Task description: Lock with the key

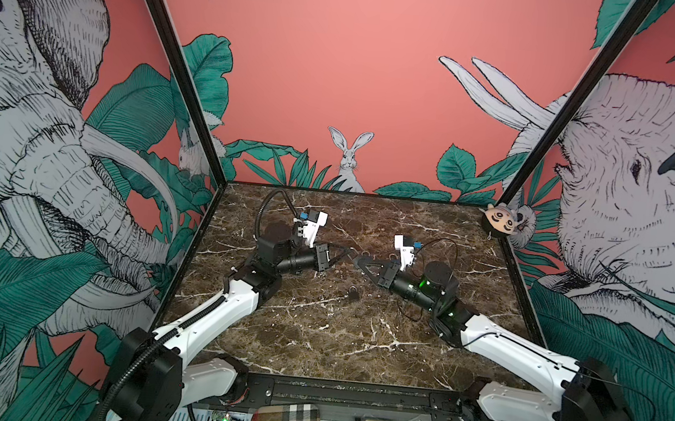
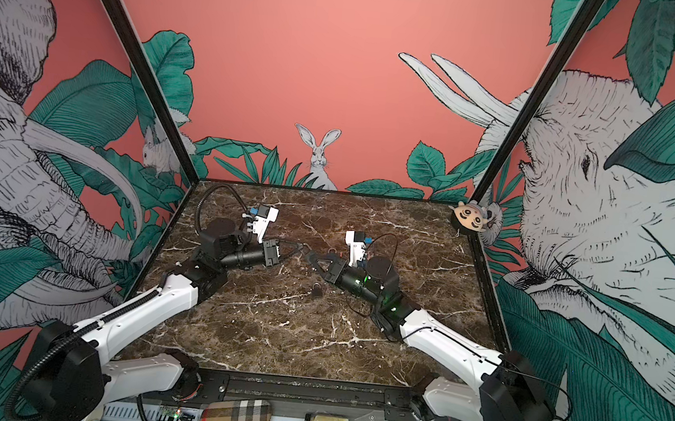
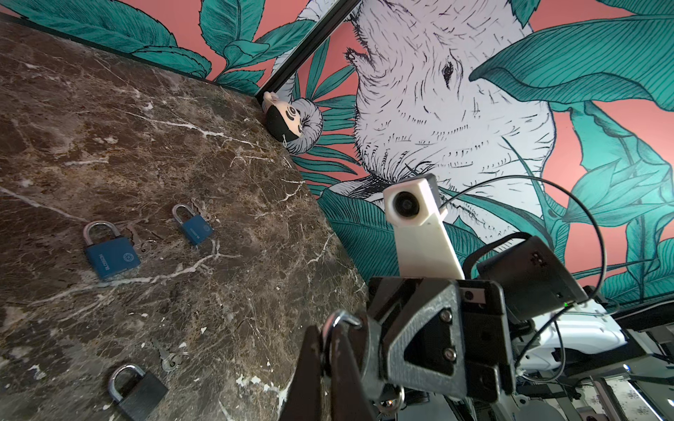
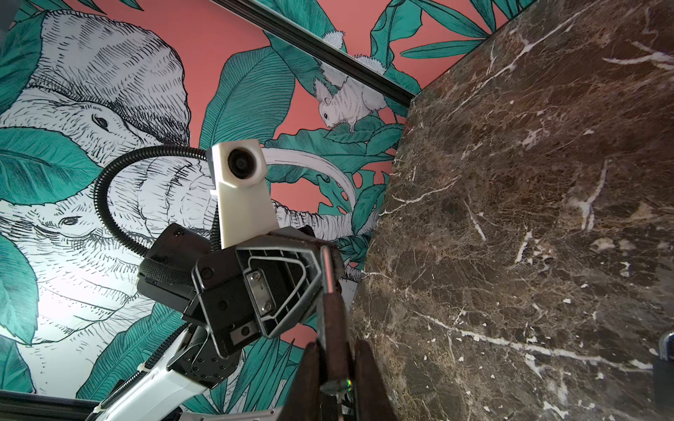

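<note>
Left wrist view shows the left claw [image 3: 326,339] clamped tight on the silver shackle of a padlock [image 3: 344,319]; the right claw [image 4: 337,351], tip to tip with it, pinches the same lock narrowly. Well away, two blue padlocks [image 3: 109,251] and a black padlock [image 3: 140,393] lie on the worktop [image 3: 219,145], keys [image 3: 168,359] beside them.

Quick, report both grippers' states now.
Left gripper: closed on the shackle of the padlock held between the arms.
Right gripper: closed on that padlock's body.
</note>
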{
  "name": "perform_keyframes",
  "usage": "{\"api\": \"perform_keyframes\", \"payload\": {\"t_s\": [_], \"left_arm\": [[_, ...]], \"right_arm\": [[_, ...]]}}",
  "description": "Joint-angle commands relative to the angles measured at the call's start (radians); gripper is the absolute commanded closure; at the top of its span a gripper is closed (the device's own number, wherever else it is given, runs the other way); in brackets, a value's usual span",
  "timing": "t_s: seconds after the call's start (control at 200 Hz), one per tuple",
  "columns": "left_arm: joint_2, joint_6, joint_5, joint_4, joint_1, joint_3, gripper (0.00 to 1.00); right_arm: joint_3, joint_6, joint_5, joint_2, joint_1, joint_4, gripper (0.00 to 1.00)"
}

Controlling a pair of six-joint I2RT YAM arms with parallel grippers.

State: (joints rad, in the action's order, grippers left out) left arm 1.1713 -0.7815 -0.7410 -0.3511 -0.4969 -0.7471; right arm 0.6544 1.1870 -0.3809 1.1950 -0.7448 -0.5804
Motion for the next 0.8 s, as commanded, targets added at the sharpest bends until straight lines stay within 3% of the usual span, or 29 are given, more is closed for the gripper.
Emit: {"api": "perform_keyframes", "payload": {"t_s": [0.0, 0.395, 0.79], "left_arm": [[-0.040, -0.020, -0.169, -0.037, -0.042, 0.011, 1.00], [-0.086, -0.002, -0.164, 0.037, -0.078, 0.014, 1.00], [-0.057, -0.017, -0.160, 0.005, -0.125, 0.036, 1.00]], "right_arm": [[0.035, 0.016, 0.128, 0.034, 0.038, -0.085, 1.00], [0.071, -0.005, 0.118, 0.089, 0.038, -0.188, 1.00], [0.102, -0.044, 0.129, 0.085, 0.062, -0.197, 1.00]]}}
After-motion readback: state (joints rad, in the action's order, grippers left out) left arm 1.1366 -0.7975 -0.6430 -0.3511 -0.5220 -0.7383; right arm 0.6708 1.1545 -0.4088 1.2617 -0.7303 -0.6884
